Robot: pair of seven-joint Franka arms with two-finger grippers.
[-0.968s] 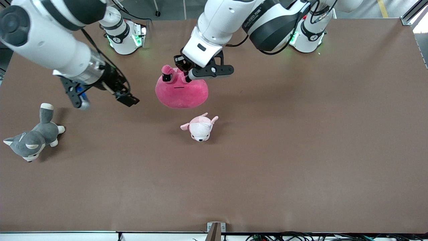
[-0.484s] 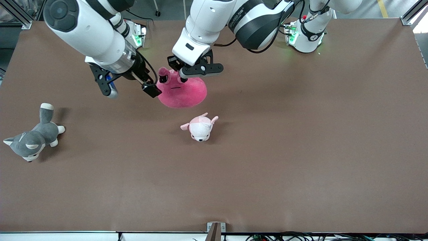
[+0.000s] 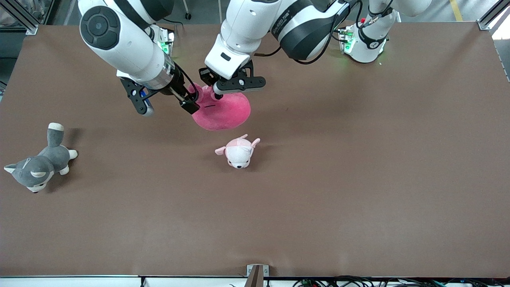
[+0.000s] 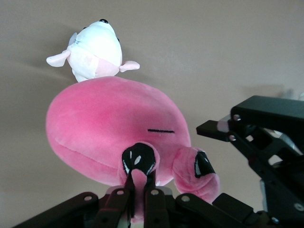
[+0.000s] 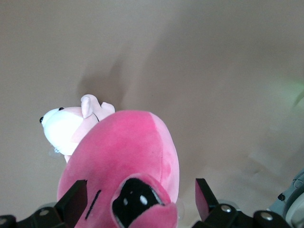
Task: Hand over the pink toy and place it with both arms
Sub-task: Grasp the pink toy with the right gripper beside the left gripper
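- The pink toy (image 3: 223, 112) hangs in the air above the table (image 3: 358, 179), over the stretch between the robots' bases and the puppy plush (image 3: 238, 151).
- Its two dark bulging eyes sit at the upper end, where both grippers meet it; a thin dark mouth line shows below them in the left wrist view (image 4: 118, 128).
- The left gripper (image 3: 217, 95) is clamped narrow on one eye stalk, the fingers (image 4: 142, 190) pinching just under the eye.
- The right gripper (image 3: 169, 104) is at the toy's edge toward the right arm's end of the table, spread wide, with the other eye (image 5: 137, 202) between its two fingers (image 5: 73, 199) and neither finger pressing the plush.
- The puppy plush lies on the table nearer to the front camera than the pink toy, apart from it.
- A husky plush (image 3: 38, 163) lies well apart from the puppy plush, toward the right arm's end of the table.
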